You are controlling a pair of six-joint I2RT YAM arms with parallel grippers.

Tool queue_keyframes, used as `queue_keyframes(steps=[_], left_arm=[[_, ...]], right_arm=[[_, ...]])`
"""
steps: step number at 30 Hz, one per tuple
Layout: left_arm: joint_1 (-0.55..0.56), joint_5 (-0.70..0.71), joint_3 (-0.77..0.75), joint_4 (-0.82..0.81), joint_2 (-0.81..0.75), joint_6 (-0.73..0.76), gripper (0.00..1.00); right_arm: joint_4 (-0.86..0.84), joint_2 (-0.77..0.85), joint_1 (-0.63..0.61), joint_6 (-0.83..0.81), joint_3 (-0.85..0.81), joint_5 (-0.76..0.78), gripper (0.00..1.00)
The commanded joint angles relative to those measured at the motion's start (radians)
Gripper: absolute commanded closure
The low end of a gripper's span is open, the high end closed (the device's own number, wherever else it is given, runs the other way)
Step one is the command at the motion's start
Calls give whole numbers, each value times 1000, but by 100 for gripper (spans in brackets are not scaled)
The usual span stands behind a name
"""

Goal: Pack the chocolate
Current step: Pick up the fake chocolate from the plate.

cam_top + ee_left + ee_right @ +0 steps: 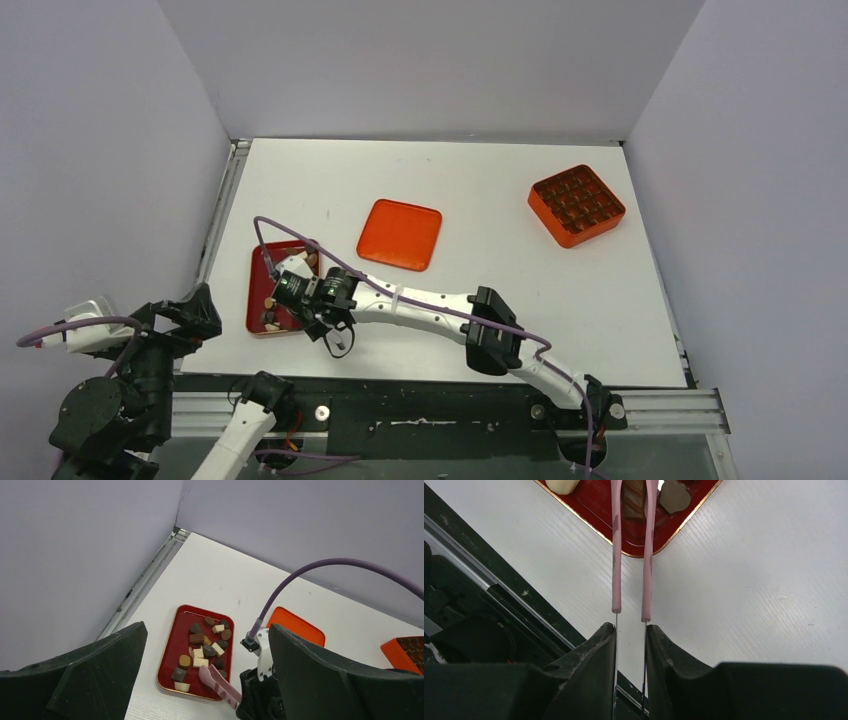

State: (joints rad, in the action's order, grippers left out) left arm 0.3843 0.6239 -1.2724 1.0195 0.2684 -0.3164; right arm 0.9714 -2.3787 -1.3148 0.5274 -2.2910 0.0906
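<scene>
The chocolate (207,647) is several small dark brown and cream chunks lying on a red tray (170,655) at the table's near left. My right gripper (630,630) is shut on the metal ends of pink tongs (616,555), whose arms reach over the tray's near corner. A brown chunk (634,500) sits between the tong arms; the tips run past the top edge of the right wrist view. In the top view the right gripper (300,292) hovers at the tray (262,290). My left gripper (207,630) is open and holds nothing, hanging off the table's left front corner (185,312).
A flat orange lid (399,234) lies mid-table, just right of the tray. An orange box with a grid of cells (576,205) sits at the back right. Grey walls enclose the table, and a metal rail runs along its left edge.
</scene>
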Motion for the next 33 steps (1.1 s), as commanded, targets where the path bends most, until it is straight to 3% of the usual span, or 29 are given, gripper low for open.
queue_keyframes(steps=[1,15,25,33], left_arm=[[5,3,-34,-65,20,34,9],[8,-20,29,-12,5,-16,6],[9,-170,119,13,73,-73,3],[7,-372,234,-88,124,-138,3]], right_arm=[[29,18,0,-10,-36,39,78],[-251,242,55,-57,246,-71,77],[-333,399,151,-32,410,-147,78],[-313,577,256,-51,543,-32,77]])
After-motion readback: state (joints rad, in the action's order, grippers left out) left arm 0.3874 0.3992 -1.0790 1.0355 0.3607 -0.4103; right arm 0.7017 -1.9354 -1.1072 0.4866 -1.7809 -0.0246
